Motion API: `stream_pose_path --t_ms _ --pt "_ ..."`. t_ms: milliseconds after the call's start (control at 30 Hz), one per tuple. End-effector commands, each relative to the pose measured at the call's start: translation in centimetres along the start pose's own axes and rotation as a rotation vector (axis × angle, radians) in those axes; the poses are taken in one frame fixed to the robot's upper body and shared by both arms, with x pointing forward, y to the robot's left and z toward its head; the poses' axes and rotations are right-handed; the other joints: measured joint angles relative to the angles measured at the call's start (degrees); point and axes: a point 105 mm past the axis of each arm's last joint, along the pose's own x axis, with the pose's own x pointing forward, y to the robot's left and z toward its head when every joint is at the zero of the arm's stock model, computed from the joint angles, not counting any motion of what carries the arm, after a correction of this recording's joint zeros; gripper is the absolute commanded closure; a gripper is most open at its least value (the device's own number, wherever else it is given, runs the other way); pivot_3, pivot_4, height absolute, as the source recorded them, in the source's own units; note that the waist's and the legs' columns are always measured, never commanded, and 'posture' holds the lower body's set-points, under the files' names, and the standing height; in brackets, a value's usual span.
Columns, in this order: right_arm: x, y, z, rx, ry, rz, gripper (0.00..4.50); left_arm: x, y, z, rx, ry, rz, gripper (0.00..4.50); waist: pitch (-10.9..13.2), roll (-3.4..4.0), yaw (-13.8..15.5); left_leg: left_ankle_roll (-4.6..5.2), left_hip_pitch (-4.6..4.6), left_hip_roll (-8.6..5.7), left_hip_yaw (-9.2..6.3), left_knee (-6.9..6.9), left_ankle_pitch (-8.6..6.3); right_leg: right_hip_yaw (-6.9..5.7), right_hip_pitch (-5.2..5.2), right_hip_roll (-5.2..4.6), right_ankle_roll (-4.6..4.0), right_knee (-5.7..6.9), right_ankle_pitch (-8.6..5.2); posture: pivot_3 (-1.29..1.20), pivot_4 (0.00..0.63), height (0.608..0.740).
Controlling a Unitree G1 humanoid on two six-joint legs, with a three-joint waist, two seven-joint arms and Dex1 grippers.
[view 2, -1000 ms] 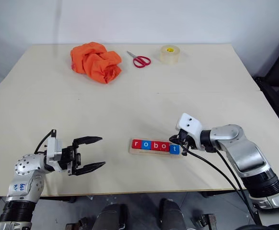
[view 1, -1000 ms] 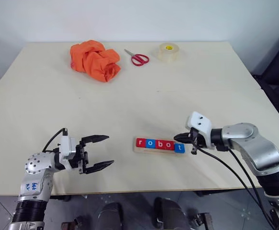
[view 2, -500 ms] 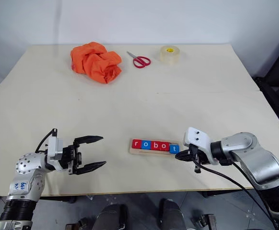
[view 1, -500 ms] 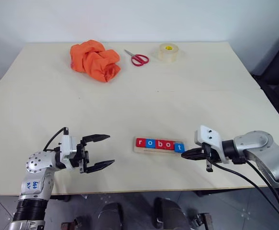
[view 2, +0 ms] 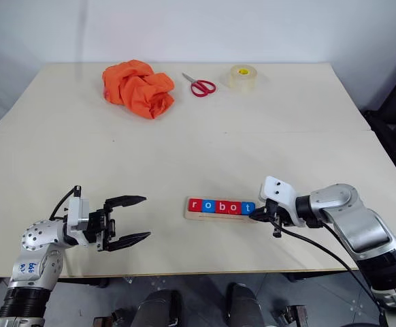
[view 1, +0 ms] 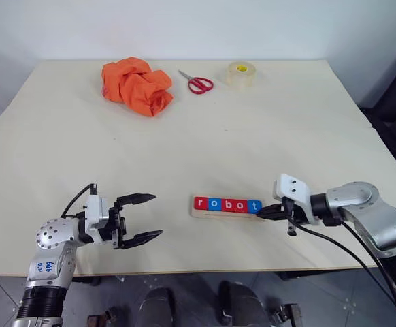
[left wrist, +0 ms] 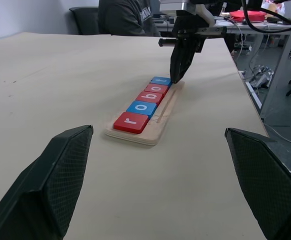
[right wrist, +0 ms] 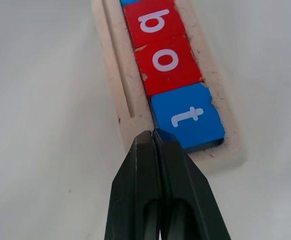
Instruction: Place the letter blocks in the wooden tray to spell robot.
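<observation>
left gripper (view 1: 141, 218): jaws apart, empty
right gripper (right wrist: 154, 134): you see fingers pressed together at the t block (right wrist: 187, 115)
wooden tray (right wrist: 113, 75): far end cut off

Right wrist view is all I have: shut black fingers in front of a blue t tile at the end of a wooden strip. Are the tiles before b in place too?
Observer: Yes. The letter blocks read r, o, b, o, t in one row on the wooden tray.
Operator: Is the other arm near them?
Observer: No. The left gripper is apart from the tray, on the robot's left, open and holding nothing.
Operator: Anything else on the table?
Observer: At the far edge lie an orange cloth, red scissors and a tape roll.
</observation>
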Motion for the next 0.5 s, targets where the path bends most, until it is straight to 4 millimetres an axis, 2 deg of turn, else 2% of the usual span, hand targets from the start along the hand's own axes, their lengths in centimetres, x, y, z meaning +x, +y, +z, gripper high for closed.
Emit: stream_pose_path --t_ms 33,100,233,400,500 --pt "-0.4 0.1 1.2 -0.038 -0.033 -0.006 4.45 0.1 0.1 0.8 0.031 -0.021 -0.005 0.00 0.0 0.00 0.0 0.00 0.00 0.00 0.00 0.00 0.00 0.00 0.00 0.00 0.00 0.00 0.00 0.00 0.150 0.740" --pt "-0.6 0.3 1.5 -0.044 -0.047 0.000 4.45 0.2 0.2 0.9 0.031 -0.023 -0.006 0.00 0.0 0.00 0.0 0.00 0.00 0.00 0.00 0.00 0.00 0.00 0.00 0.00 0.00 0.00 0.00 0.00 0.150 0.740" --pt "-2.3 0.8 2.7 -0.045 -0.136 0.019 4.45 0.1 0.7 0.7 0.022 0.002 0.036 0.00 0.0 0.00 0.0 0.00 0.00 0.00 -0.01 -0.01 0.00 0.00 -0.01 0.00 0.00 0.00 0.00 0.00 0.150 0.740" --pt "-4.4 0.0 0.3 -0.035 -0.132 -0.006 4.45 -0.1 2.1 0.3 0.057 0.075 0.143 0.00 0.0 0.00 0.2 0.01 0.00 -0.02 -0.02 0.00 -0.01 -0.01 0.04 0.00 0.01 -0.04 0.00 0.00 0.150 0.740" --pt "-5.9 -0.8 -0.9 -0.073 -0.184 -0.030 4.45 -0.6 2.3 1.1 0.081 0.062 0.155 0.00 0.0 0.00 0.1 0.01 0.01 -0.02 -0.01 0.00 0.00 0.00 0.05 0.00 0.02 -0.03 0.01 0.00 0.150 0.740"
